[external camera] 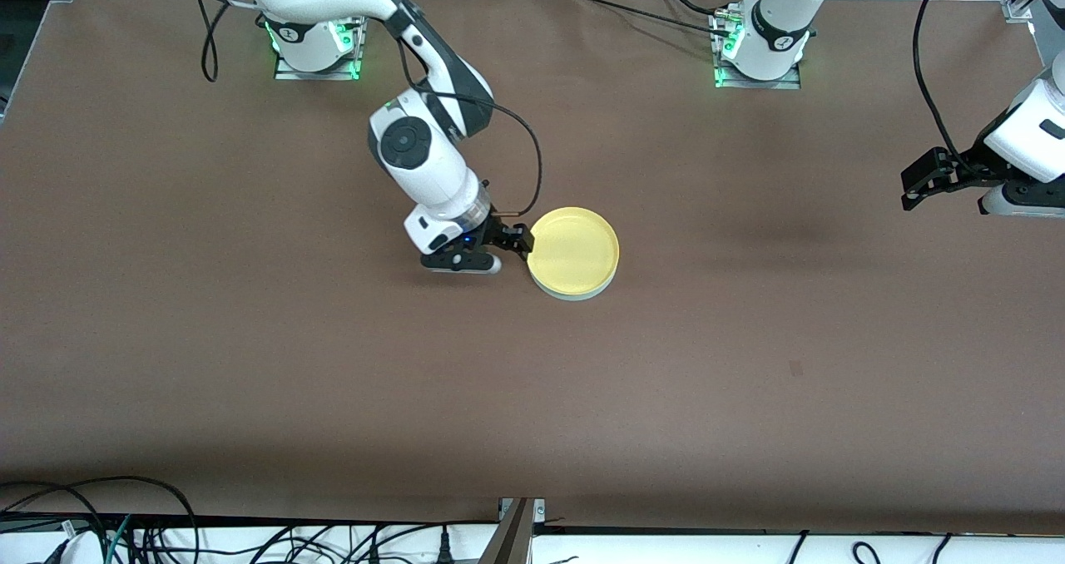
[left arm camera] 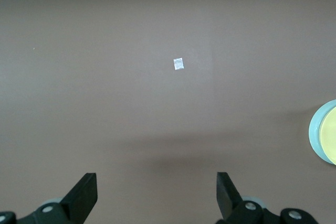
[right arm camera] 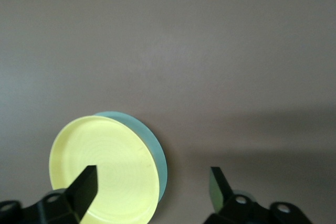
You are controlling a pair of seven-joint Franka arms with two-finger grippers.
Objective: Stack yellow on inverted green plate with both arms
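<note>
Yellow plate [external camera: 574,249] stacked rim-up on green plate [external camera: 582,293], near the middle of the brown table [external camera: 250,364], green showing only as a pale edge along the side nearer the front camera. Right gripper [external camera: 516,244] just beside the stack at its edge toward the right arm's end, well above the table, fingers [right arm camera: 84,187] spread wide, holding nothing. Left gripper [external camera: 915,188] raised over the left arm's end of the table, well apart from the plates, waiting, fingers [left arm camera: 84,195] wide and empty. Small white speck [left arm camera: 178,64] on the table under it.
</note>
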